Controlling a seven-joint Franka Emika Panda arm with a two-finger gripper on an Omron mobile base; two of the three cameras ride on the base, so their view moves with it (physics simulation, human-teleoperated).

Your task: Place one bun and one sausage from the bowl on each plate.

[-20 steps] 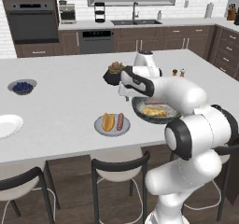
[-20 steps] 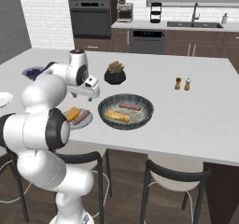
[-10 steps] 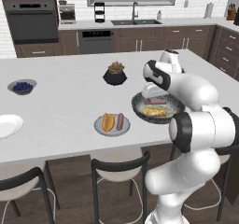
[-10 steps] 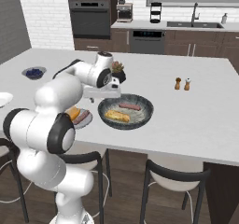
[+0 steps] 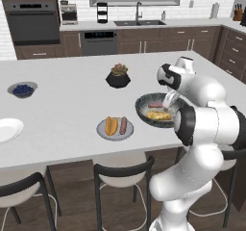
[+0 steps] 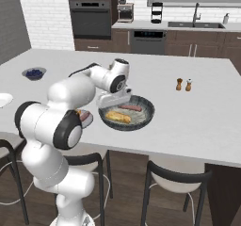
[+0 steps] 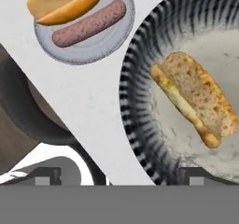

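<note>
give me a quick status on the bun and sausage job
Hand above the bowl, open or shut unclear. Grey plate already has a bun and sausage; white plate bare. One bun and a sausage left in bowl. Nothing blocking.

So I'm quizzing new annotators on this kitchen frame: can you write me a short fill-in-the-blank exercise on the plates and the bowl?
1. The grey plate already holds one bun and one ____.
2. The white plate at the counter's left end is ____.
3. A bun and a sausage still lie in the ____.
4. The gripper hangs above the ____.

Missing words: sausage; empty; bowl; bowl
</note>
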